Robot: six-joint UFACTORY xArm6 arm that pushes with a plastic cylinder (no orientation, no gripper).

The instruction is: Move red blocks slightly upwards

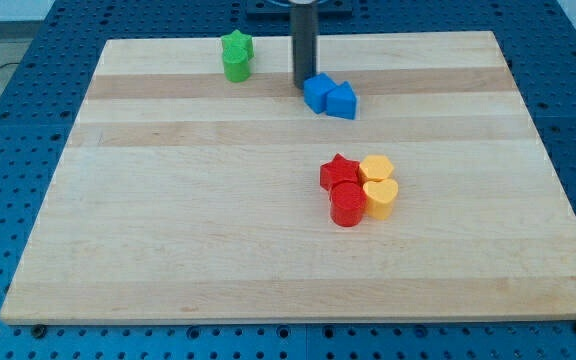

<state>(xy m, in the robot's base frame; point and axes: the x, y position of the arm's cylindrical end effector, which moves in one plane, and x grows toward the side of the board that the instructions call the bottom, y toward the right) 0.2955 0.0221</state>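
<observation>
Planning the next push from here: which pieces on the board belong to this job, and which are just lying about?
Job:
red star block
red cylinder block
my tip, beside the blue pair

Lying about:
yellow blocks, touching the reds
blue blocks
green blocks

1. No text, label, brand, number or sign could be read anywhere in the camera view.
2. The wooden board carried no markings, only its grain.
3. The coloured blocks lying on that board showed plain faces without lettering.
</observation>
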